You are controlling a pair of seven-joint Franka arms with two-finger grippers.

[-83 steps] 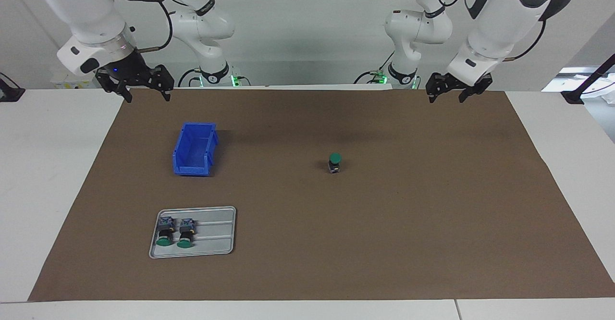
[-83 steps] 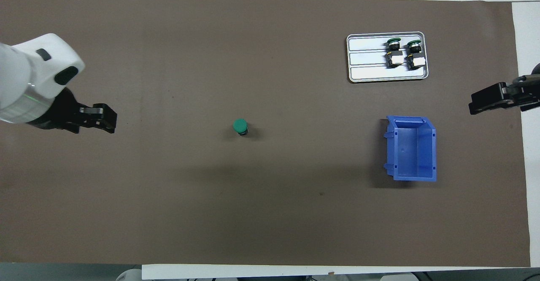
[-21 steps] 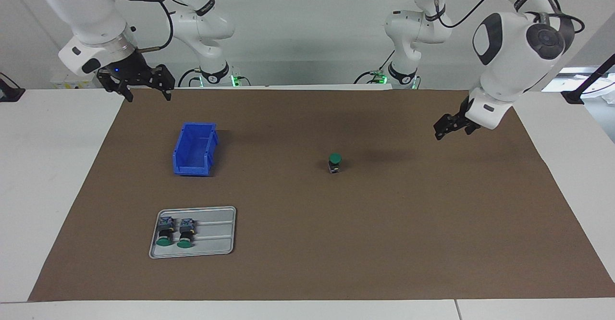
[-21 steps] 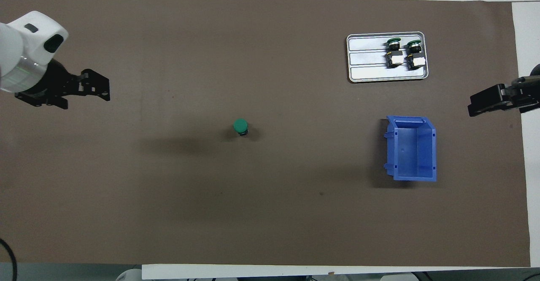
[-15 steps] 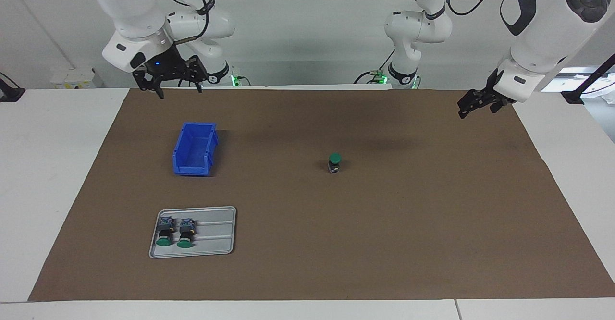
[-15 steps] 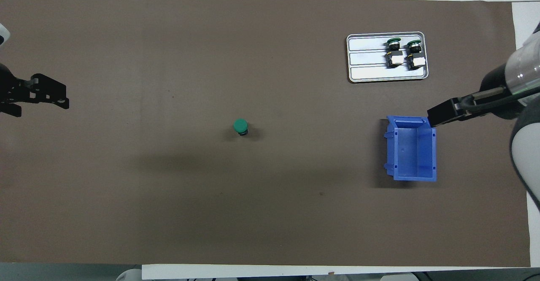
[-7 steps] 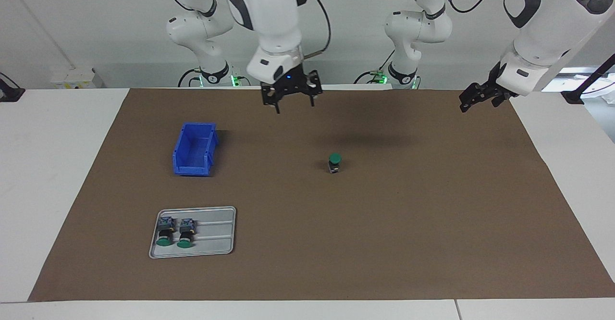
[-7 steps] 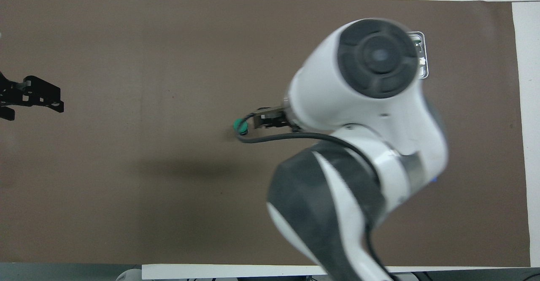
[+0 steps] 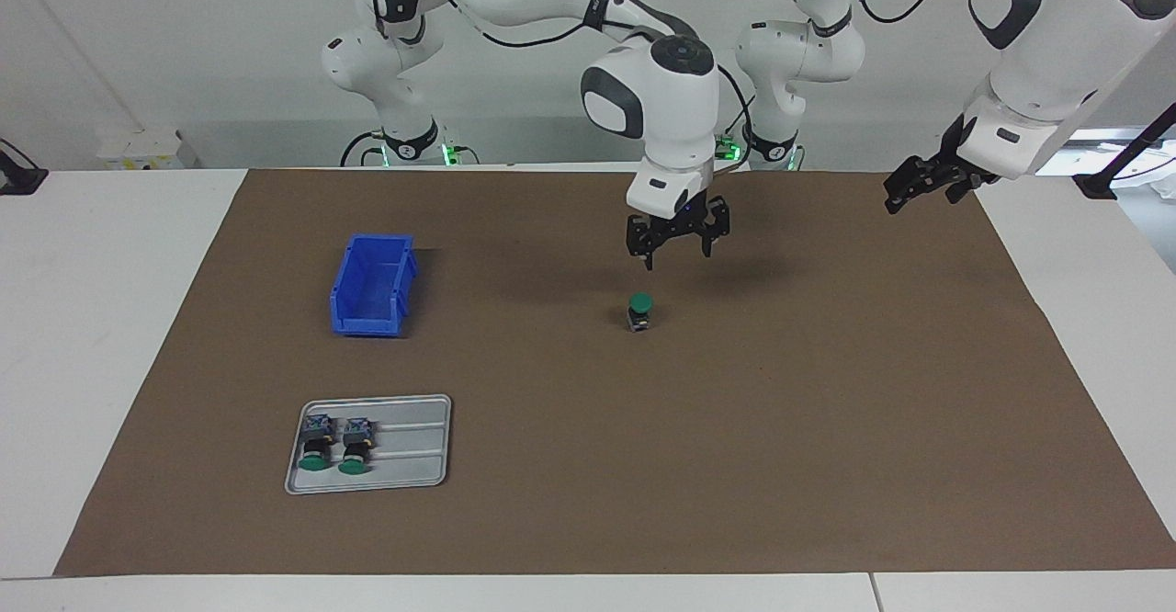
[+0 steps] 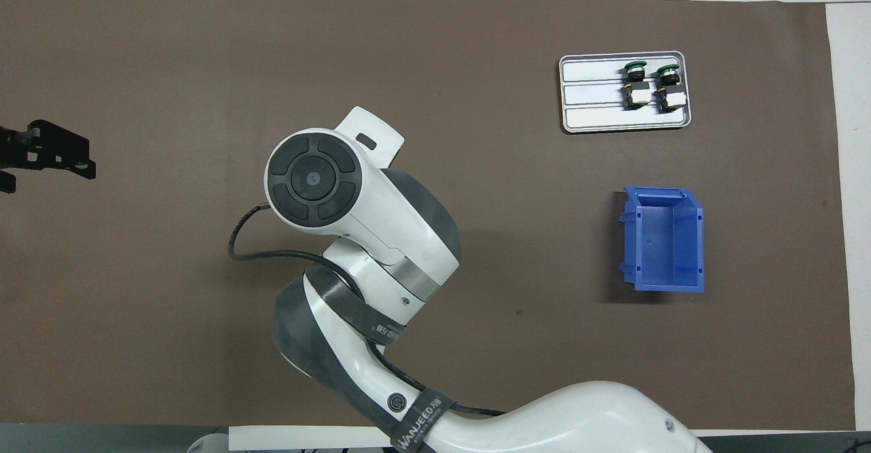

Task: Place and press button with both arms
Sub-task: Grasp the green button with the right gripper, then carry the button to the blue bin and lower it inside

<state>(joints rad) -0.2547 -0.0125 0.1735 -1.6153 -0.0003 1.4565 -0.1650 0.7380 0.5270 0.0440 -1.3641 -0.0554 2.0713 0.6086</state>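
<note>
The button [image 9: 640, 309] stands upright on the brown mat [image 9: 827, 428] near its middle, green cap up. My right arm reaches in across the table. Its gripper [image 9: 678, 254] hangs open, fingers pointing down, over the mat just above the button and slightly toward the left arm's end, with a clear gap to the cap. In the overhead view the right arm [image 10: 360, 215] hides the button. My left gripper [image 9: 919, 197] [image 10: 47, 157] waits open and holds nothing, over the mat's edge at the left arm's end.
A blue bin [image 9: 372, 284] [image 10: 663, 239] sits toward the right arm's end. Farther from the robots lies a grey tray [image 9: 413, 451] [image 10: 592, 92] holding two more green-capped buttons [image 9: 317, 447] on their sides.
My right arm has swung from above the bin's end of the mat to the middle and come down over the button. The left gripper has shifted a short way sideways. The button has stayed put.
</note>
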